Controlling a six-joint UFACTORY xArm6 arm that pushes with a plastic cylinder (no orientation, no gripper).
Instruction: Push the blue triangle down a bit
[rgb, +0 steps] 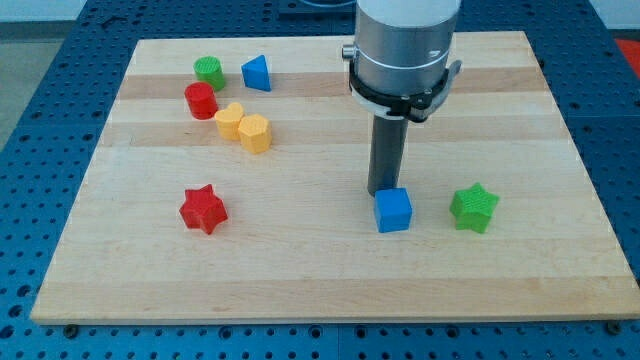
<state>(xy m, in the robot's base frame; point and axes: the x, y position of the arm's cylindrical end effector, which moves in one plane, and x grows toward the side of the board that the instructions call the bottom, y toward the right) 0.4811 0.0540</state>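
While my tip (383, 191) touches the blue cube (394, 210), holding nothing, the blue triangle (257, 73) lies well apart, toward the view's upper left.

This is a robotics lab or test bench — nothing domestic about it. A pale wooden board (330, 270) lies on a blue metal table (40, 120) drilled with a regular grid of holes, the sort of perforated plate used for bolting down equipment; it shows past every edge of the board. Over the board hangs a grey machined robot arm (405, 45) ending in a dark rod. Scattered on the wood are small bright plastic blocks (240, 122) — plain, toy-like test pieces in red, green, blue and yellow.
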